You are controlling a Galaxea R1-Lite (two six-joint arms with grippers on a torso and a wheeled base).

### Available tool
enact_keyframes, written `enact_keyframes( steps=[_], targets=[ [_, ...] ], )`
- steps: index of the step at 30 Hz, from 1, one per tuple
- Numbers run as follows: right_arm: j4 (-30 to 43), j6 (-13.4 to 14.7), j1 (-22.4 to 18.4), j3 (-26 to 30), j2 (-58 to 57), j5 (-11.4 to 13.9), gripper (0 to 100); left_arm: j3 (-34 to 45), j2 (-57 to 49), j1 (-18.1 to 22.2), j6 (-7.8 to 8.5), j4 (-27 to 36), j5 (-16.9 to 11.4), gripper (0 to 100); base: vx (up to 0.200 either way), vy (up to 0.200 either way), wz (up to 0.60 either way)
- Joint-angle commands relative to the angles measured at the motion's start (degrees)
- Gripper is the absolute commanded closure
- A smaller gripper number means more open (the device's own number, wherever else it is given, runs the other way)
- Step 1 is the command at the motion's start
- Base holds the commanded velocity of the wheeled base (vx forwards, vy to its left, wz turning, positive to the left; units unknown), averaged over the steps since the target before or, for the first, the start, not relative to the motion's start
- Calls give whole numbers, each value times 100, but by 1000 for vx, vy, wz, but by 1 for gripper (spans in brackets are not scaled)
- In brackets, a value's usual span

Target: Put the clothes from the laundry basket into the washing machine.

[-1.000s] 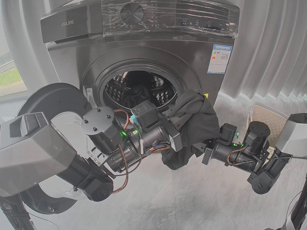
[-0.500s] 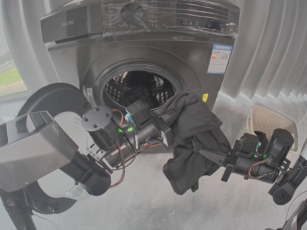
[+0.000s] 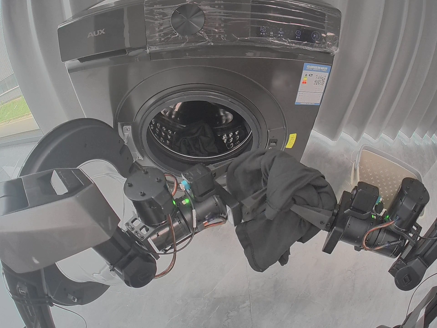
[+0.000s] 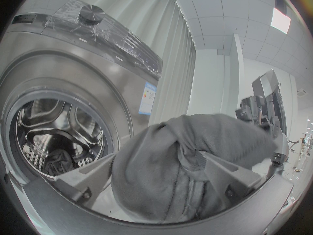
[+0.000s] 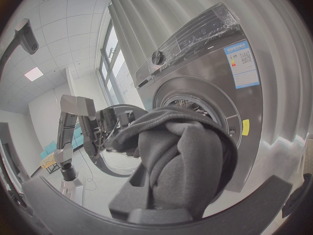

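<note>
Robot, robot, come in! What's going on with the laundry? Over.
Grippers: left gripper open, right gripper clamped on dark garment. Garment hanging in front of open drum, not in yet. Nothing blocking; door swung wide.

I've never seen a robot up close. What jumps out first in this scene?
A bunched dark garment is held up by the right gripper, with the left gripper open around it, just before the round opening of the washing machine. The door stands swung open on the robot's left, and another dark piece lies inside the drum.
</note>
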Motion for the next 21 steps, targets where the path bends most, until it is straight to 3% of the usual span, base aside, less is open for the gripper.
enact_keyframes(
  steps=[1,7,13,21],
  targets=[
    [-4,6,-88,-336,-94,-1,100,626,-159,-112,34,-12,-49,0,0,0,0],
    [-12,6,-202,-423,-120,-1,100,1223,-238,-86,87,-12,-287,0,0,0,0],
    [-12,6,-281,-423,-129,7,100,1303,-273,-60,113,-12,-401,0,0,0,0],
    [-4,15,-457,-423,-111,130,100,1733,-607,-86,324,-12,-796,0,0,0,0]
  ],
)
